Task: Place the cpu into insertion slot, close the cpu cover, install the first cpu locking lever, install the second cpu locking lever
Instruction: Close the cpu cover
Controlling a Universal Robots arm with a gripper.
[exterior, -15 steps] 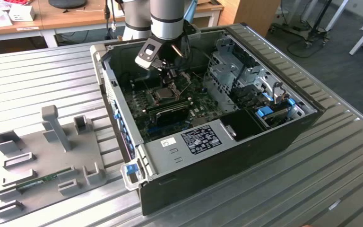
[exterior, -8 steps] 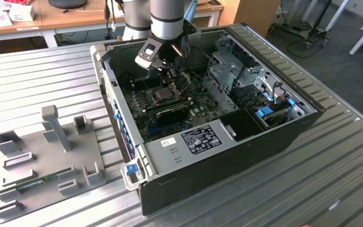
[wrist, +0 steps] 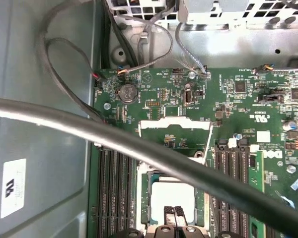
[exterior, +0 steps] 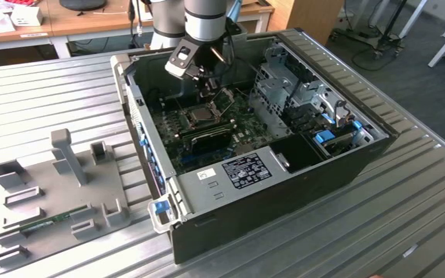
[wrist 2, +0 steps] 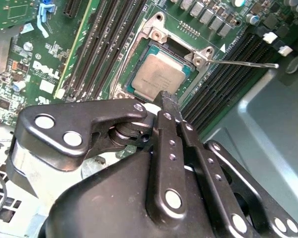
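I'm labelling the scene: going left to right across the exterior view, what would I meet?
First the grey fixture plate → cpu → metal drive cage → blue connector.

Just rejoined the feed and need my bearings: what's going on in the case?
The arm's gripper, fingers shut and holding nothing, hangs just above the cpu. The cpu lies in the slot. The cover stands open, tipped up on its hinge, and one lever sticks out unlatched beside the slot. So the cpu is placed; cover and levers are not yet done.
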